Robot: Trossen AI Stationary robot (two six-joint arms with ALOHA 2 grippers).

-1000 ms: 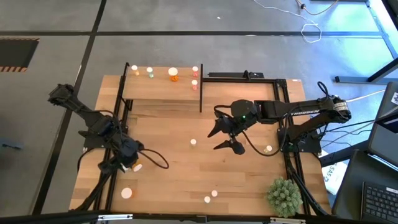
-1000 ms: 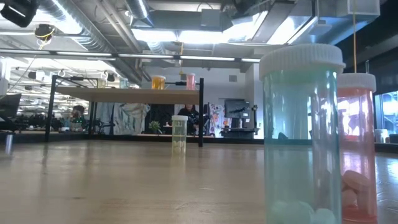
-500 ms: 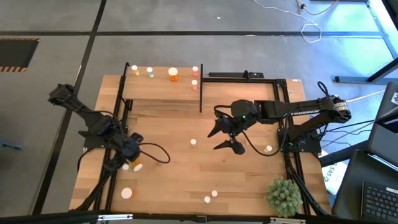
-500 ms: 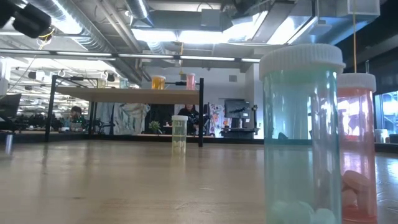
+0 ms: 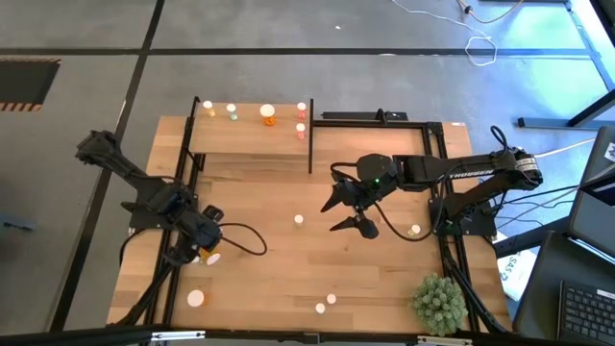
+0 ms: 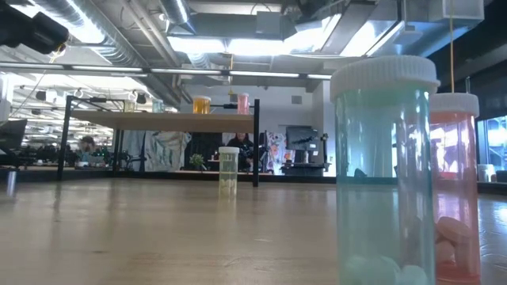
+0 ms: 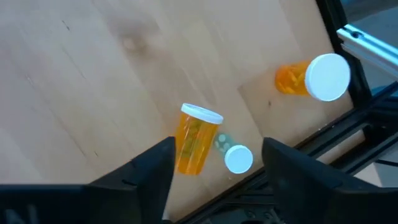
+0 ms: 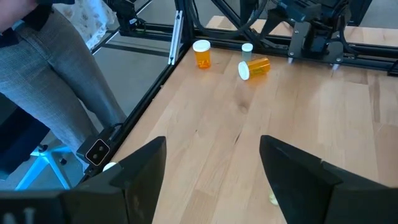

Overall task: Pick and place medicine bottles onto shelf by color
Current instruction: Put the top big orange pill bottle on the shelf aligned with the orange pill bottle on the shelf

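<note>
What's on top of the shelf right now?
On the shelf, along its far edge, stand five small bottles: white-capped ones at the left, a larger orange bottle, and pinkish ones at the right end. The colours of the smallest ones are unclear.

Orange bottle [image 7: 194,142] with white cap, small pale green bottle [image 7: 235,155], teal bottle [image 6: 385,178] and reddish bottle [image 6: 455,190] white-capped, light wood table [image 5: 279,269], spiky green plant ball [image 5: 440,303].
</note>
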